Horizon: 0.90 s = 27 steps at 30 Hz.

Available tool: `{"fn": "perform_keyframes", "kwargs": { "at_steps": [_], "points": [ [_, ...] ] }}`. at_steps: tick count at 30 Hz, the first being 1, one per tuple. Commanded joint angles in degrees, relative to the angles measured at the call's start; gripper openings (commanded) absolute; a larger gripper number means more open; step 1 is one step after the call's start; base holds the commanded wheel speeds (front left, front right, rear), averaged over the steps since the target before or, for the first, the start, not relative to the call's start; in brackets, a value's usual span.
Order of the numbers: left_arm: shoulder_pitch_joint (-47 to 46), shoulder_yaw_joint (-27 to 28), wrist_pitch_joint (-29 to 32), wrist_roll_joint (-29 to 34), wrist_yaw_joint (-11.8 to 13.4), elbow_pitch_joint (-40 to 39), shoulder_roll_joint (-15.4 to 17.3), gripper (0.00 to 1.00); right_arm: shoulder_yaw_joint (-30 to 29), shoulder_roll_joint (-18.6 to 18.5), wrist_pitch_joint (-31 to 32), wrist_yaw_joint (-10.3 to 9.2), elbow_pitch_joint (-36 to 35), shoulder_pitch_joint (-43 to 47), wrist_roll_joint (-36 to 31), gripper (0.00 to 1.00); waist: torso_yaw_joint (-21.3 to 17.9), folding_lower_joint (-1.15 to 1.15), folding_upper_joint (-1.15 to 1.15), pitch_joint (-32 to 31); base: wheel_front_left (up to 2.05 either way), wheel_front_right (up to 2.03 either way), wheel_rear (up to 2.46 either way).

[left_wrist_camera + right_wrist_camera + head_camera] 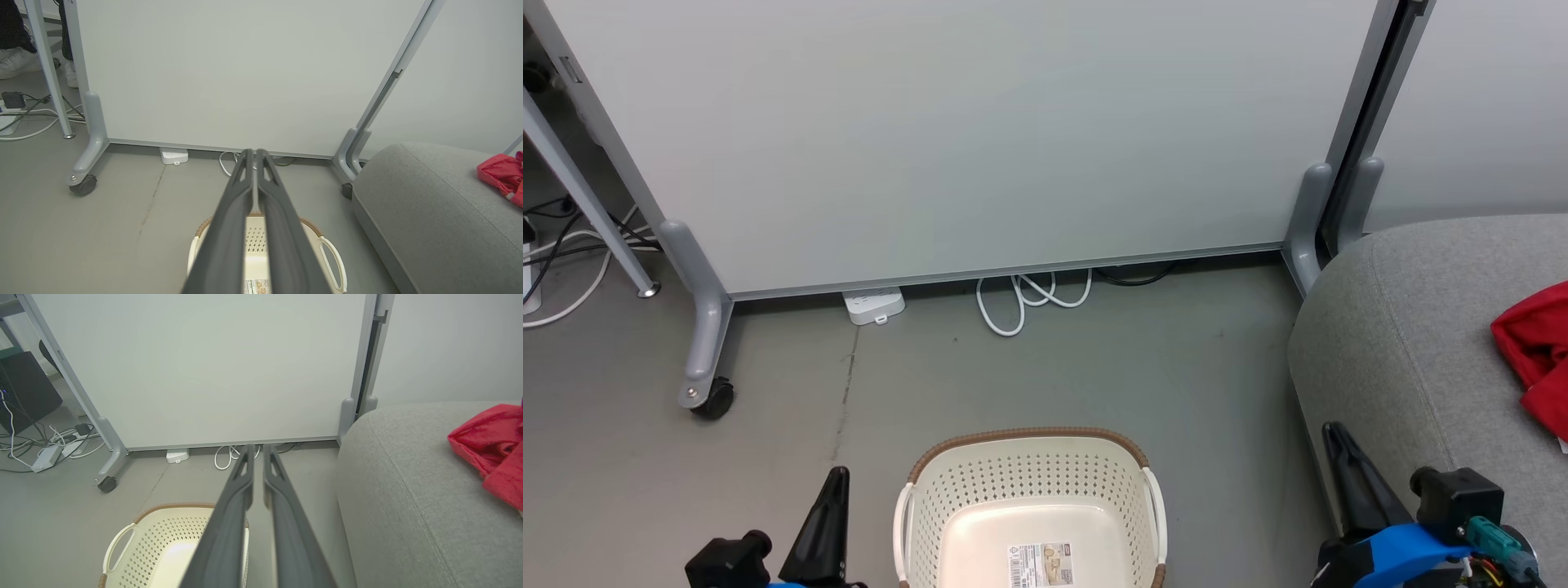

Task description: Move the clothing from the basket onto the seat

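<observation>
The cream perforated basket (1029, 434) stands on the grey floor right in front of me; its bottom is bare except for a paper label. The red clothing (1534, 349) lies bunched on the grey seat (1396, 327) at the right. My left gripper (838, 475) hangs left of the basket, shut with nothing in it. My right gripper (1333, 431) is at the seat's near edge, also shut and holding nothing. In the left wrist view my left gripper (254, 152) points over the basket (331, 261). In the right wrist view my right gripper (257, 447) lies between the basket (163, 539) and the seat (408, 469), with the clothing (486, 445) at the far right.
A white partition panel (980, 139) on grey legs with castors (712, 400) closes off the back. A white cable loop (1017, 298) and a power strip (874, 305) lie at its foot. More cables (49, 445) lie at the left, and a person's shoes (14, 61) beyond.
</observation>
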Motion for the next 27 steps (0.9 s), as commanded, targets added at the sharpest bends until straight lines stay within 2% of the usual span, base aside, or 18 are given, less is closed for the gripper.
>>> {"fn": "perform_keyframes", "kwargs": {
  "at_steps": [1,4,27],
  "points": [
    [0.25,0.00,0.08,-0.12,0.00,0.36,-0.10,0.00,0.00,0.00,0.03,0.00,0.54,0.06,0.14,0.00,0.00,0.00,0.00,0.00,0.00,0.00,0.00],
    [1.19,0.00,0.11,-0.23,0.00,1.86,-0.37,0.00,0.04,0.01,0.04,0.00,2.20,0.30,0.23,0.00,-0.01,0.00,0.00,0.00,0.00,0.00,0.00],
    [-0.21,4.20,6.25,-21.04,-0.07,-0.59,-0.72,0.00,-1.68,0.03,2.06,-0.01,4.16,-2.26,25.38,0.00,-0.63,0.00,0.00,0.11,0.00,0.00,0.00]
  ]
}}
